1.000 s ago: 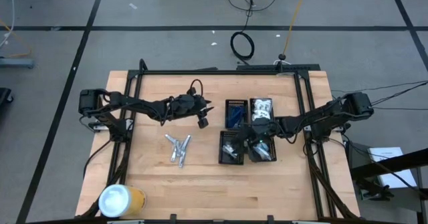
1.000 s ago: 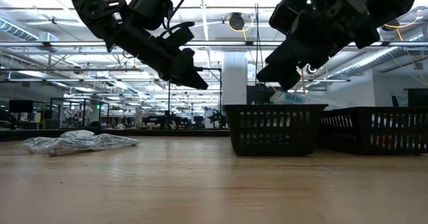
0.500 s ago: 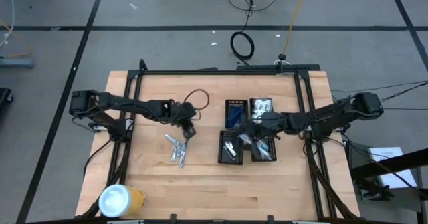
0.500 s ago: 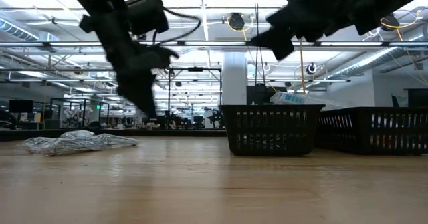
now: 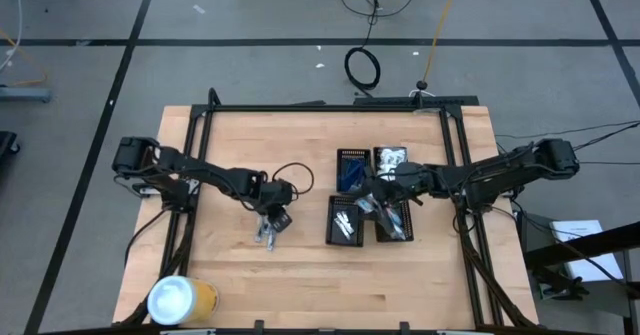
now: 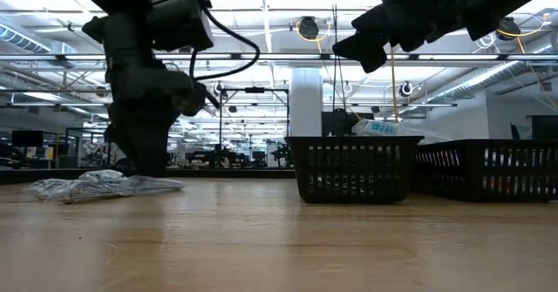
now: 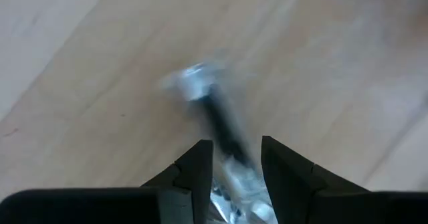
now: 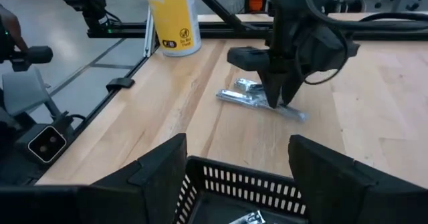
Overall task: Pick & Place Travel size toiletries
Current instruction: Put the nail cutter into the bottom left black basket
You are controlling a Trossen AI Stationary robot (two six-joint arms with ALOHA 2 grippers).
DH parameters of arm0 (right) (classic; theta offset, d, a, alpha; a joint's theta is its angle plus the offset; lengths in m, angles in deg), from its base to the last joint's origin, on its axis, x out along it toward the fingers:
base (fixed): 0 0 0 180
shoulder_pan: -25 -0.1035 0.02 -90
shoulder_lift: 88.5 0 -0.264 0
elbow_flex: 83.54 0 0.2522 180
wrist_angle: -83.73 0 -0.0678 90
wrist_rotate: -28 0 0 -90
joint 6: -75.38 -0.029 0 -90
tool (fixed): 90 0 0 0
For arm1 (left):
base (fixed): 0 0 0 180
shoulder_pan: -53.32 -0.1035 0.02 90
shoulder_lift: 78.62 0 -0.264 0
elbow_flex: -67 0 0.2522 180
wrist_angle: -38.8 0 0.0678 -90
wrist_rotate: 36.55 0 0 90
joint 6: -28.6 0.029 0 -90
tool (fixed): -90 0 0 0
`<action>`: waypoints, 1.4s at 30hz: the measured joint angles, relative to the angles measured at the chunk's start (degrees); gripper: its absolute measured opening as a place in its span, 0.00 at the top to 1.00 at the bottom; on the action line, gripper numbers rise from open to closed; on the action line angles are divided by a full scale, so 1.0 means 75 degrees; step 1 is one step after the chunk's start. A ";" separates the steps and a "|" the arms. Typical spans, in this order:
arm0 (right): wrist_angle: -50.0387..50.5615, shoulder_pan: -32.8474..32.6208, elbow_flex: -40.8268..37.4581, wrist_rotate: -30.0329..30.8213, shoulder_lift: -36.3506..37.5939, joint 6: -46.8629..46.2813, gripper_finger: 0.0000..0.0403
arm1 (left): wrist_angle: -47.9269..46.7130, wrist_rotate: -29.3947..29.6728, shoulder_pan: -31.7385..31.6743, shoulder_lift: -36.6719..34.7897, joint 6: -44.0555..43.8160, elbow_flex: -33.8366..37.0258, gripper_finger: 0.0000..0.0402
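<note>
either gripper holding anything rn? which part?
Right gripper is open and empty above the trays. Left gripper straddles the wrapped toiletries; a grip cannot be told.

The yellow cylinder [image 8: 172, 17] bears dark printed marks and a small round logo, but none of it is legible.

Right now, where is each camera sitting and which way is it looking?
High view: overhead, straight down on the wooden table; both arms show.
Low view: at tabletop height, looking across at the black gridded trays; arms hang in from above.
Left wrist view: down past the left gripper at a clear-wrapped toiletry.
Right wrist view: past the right gripper toward the left arm.
Shared: the silvery packet pile, also in the low view.
</note>
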 joint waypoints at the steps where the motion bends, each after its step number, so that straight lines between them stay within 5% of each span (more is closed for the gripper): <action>1: 0.0031 -0.0004 -0.0001 -0.0001 -0.0002 -0.0003 0.38 | 0.0002 0.0021 0.0002 0.0100 -0.0031 0.0000 0.68; 13: 0.0100 -0.0015 0.0000 -0.0001 0.0001 -0.0080 0.40 | 0.0067 -0.0061 -0.0394 0.0918 0.0429 -0.0073 0.69; 19: 0.0095 -0.0015 -0.0002 0.0007 0.0001 -0.0054 0.42 | 0.0069 -0.0002 -0.0536 0.0916 0.0673 -0.0167 0.93; 22: 0.0105 -0.0015 0.0000 0.0082 0.0001 0.0019 0.42 | 0.0118 0.0114 -0.0569 0.0953 0.1018 -0.0297 0.95; 35: 0.0196 -0.0001 -0.0003 0.2573 -0.0001 0.0506 0.43 | 0.0712 0.2327 -0.0440 -0.0151 0.4463 -0.1685 0.95; 42: -0.0094 0.0126 -0.0003 0.3420 0.0001 0.0788 0.44 | 0.3523 0.1855 -0.0584 -0.0516 0.6662 -0.1539 0.95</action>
